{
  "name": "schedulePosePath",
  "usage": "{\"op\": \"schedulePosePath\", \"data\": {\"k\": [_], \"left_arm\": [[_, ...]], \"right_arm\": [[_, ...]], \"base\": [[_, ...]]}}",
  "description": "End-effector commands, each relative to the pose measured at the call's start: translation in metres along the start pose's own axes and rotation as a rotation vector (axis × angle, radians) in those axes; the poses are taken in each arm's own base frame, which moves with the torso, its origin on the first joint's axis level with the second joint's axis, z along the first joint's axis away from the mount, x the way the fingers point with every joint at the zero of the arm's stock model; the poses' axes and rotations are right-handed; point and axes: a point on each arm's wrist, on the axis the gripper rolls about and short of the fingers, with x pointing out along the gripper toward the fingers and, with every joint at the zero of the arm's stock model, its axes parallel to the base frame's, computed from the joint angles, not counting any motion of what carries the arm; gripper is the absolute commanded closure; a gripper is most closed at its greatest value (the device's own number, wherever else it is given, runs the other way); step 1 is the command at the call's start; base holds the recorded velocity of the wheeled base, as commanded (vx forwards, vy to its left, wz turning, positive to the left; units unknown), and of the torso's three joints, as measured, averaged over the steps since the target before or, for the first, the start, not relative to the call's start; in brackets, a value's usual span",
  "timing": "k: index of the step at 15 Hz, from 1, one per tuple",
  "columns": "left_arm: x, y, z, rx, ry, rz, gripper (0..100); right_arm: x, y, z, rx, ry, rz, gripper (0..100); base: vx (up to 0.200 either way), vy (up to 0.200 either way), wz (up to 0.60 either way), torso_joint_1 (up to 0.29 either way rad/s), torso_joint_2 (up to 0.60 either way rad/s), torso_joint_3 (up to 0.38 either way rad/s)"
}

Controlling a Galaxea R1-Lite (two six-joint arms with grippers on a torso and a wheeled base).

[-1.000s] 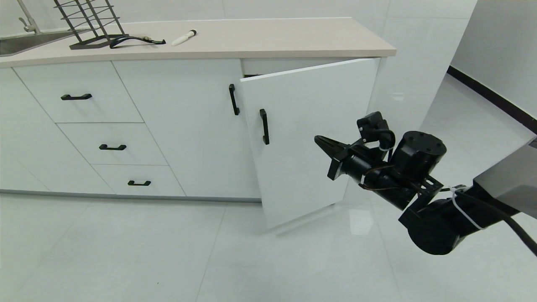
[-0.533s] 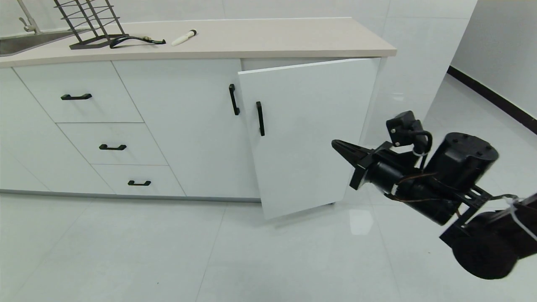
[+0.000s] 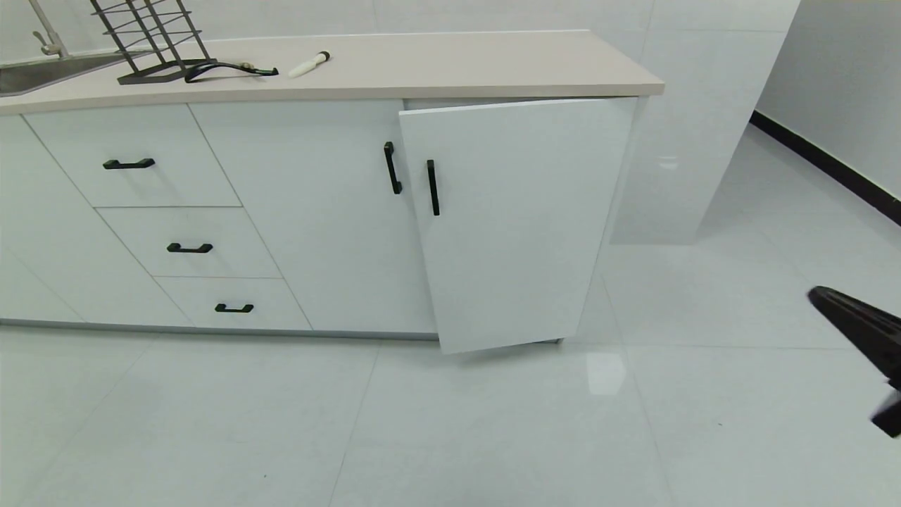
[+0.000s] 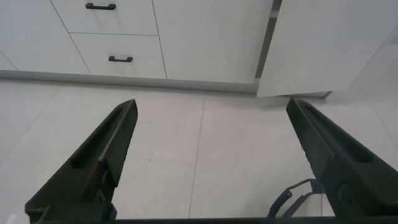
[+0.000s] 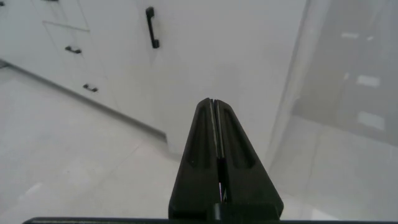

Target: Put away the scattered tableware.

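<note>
Far right, right end effector (image 3: 823,299) pulled back, closed empty, door (image 3: 514,218) swung inward, left end effector (image 4: 211,106) agape.

head looks down; wrists face cabinet door (image 3: 514,218).

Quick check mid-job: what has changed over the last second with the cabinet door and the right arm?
The cabinet door has swung toward shut and now stands only slightly ajar. The right tool, shut and empty, has drawn back from the door toward the robot's right. Nothing was taken hold of or let go. The white utensil and black wire rack on the counter, and the drawers, stayed as they were.
</note>
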Motion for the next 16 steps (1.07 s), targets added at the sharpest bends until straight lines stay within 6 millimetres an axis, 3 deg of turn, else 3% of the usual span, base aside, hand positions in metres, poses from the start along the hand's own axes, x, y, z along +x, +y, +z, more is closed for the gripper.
{"op": "schedulePosePath", "data": {"k": [1, 3, 6, 8, 10, 14, 16], "left_arm": [[0.0, 0.0, 0.0, 0.0, 0.001, 0.0, 0], [0.0, 0.0, 0.0, -0.002, 0.001, -0.002, 0], [0.0, 0.0, 0.0, 0.011, 0.003, -0.02, 0], [0.0, -0.001, 0.0, 0.05, 0.002, -0.034, 0], [0.0, -0.001, 0.0, 0.066, 0.002, -0.034, 0], [0.0, -0.001, 0.0, 0.055, 0.003, -0.032, 0], [0.0, -0.001, 0.0, 0.055, 0.002, -0.031, 0]], "right_arm": [[-0.075, 0.013, 0.015, -0.102, -0.146, -0.09, 100], [-0.101, 0.022, 0.008, -0.112, -0.117, -0.12, 100], [-0.149, 0.041, -0.025, -0.111, -0.057, -0.114, 100], [-0.154, 0.045, -0.036, -0.107, 0.001, -0.177, 100], [-0.159, 0.045, -0.063, -0.03, 0.227, -0.259, 100], [-0.162, 0.042, -0.066, -0.055, 0.277, -0.448, 100], [-0.162, 0.042, -0.067, -0.039, 0.281, -0.454, 100]], "base": [[0.0, 0.0, 0.0, 0.0, 0.0, 0.0], [0.0, 0.0, 0.0, 0.0, 0.0, 0.0], [0.0, 0.0, 0.0, 0.0, 0.0, 0.0], [0.0, 0.0, 0.0, 0.0, 0.0, 0.0], [0.0, 0.0, 0.0, 0.0, 0.0, 0.0], [0.0, 0.0, 0.0, 0.0, 0.0, 0.0], [0.0, 0.0, 0.0, 0.0, 0.0, 0.0]]}}
